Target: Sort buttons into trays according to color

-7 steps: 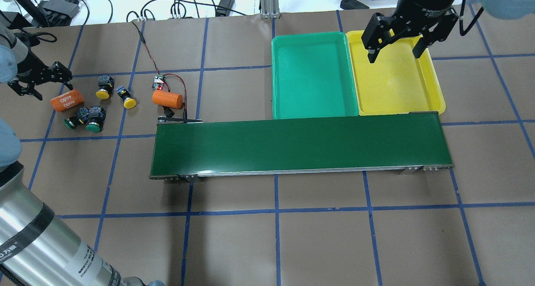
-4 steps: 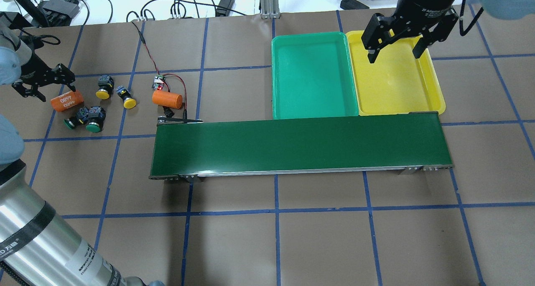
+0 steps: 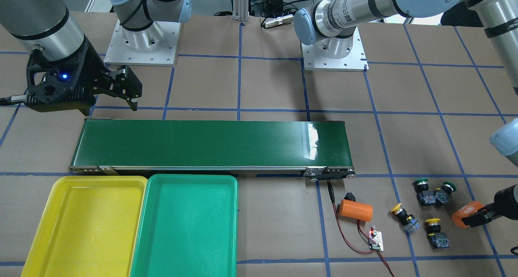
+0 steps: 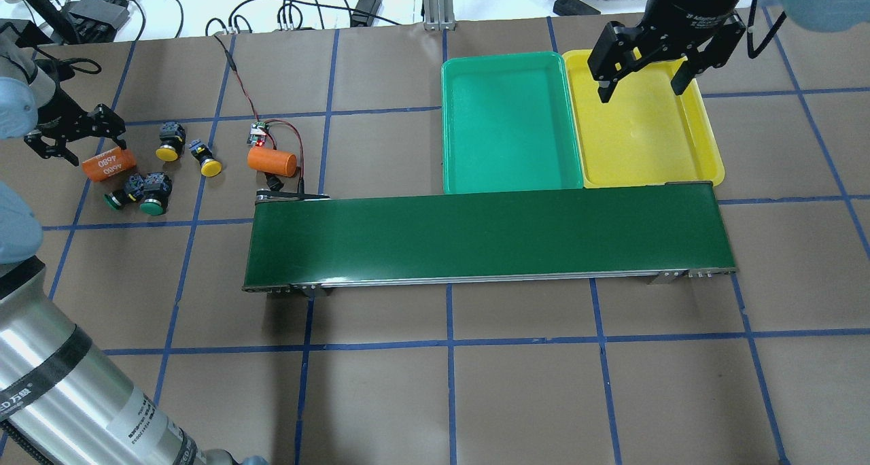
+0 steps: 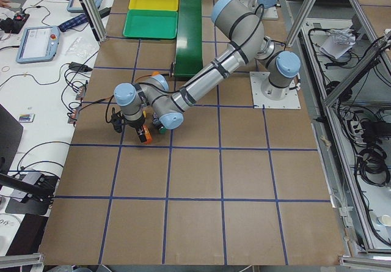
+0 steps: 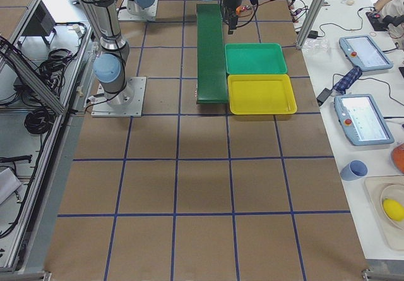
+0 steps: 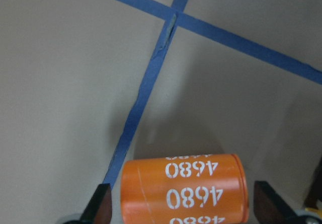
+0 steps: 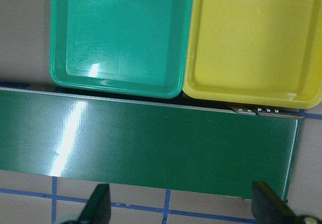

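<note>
all four buttons are seen lying on the worktop (image 4: 530,383) at its left end, well apart from the trays. a yellow button (image 4: 170,143) and a second yellow button (image 4: 205,158) are set near each other without touching. just nearer the robot, a green button (image 4: 155,194) and a second green button (image 4: 122,193) are found side by side and appear to touch at their bodies. an orange cylinder (image 7: 183,191) marked 4680 is laid on its side just left of the yellow pair. the left gripper (image 7: 184,206) is set low over that cylinder with its fingers spread, one at each end of it. a thin gap is shown at either end in the wrist view, so the cylinder is not pinched. a second cylinder (image 4: 272,161) is placed near the belt's left end, beside a small circuit board (image 4: 257,134) with red wires. the belt (image 4: 486,237) is stretched across the middle of the worktop. behind its right half the green tray (image 4: 510,122) and the yellow tray (image 4: 646,145) are set touching side by side, the yellow one outermost. the right gripper (image 4: 641,92) is held high above that end, its fingers spread wide.
</note>
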Controlling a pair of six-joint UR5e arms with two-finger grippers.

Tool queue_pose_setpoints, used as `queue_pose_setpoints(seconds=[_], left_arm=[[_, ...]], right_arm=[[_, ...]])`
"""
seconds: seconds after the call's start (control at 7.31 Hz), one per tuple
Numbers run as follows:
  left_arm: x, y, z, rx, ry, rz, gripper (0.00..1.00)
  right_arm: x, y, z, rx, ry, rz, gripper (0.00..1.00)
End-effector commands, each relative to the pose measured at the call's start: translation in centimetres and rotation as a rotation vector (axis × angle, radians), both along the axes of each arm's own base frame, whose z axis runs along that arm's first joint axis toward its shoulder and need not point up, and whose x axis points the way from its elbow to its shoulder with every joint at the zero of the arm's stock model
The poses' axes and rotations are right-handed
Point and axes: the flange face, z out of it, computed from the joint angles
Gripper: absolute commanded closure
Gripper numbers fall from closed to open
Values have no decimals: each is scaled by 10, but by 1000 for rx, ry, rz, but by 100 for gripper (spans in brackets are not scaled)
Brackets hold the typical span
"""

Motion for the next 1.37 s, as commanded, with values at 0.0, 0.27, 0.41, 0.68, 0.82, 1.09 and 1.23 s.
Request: queue_pose_setpoints(seconds=[0.0,0.27,0.41,0.68,0.82,1.09,1.23], left_arm=[[0,0,-11,12,8,0,0],[0,0,-13,17,9,-1,0],[0,-1,-12,12,10,-8,1],[2,-5,-5,-4,10,-31,84],[0,-5,-4,-5,12,-34,100],[-29,-8,48,-32,-5,-74,100],[-86,-10,85,0,18,-148,100]], right_arm=[[-1,0,0,0,0,-2,0],[-1,0,0,0,0,-2,0],[-1,0,0,0,0,-2,0],[-1,0,0,2,0,-2,0],[-1,0,0,2,0,-2,0],[-1,0,0,2,0,-2,0],[-1,0,0,2,0,-2,0]])
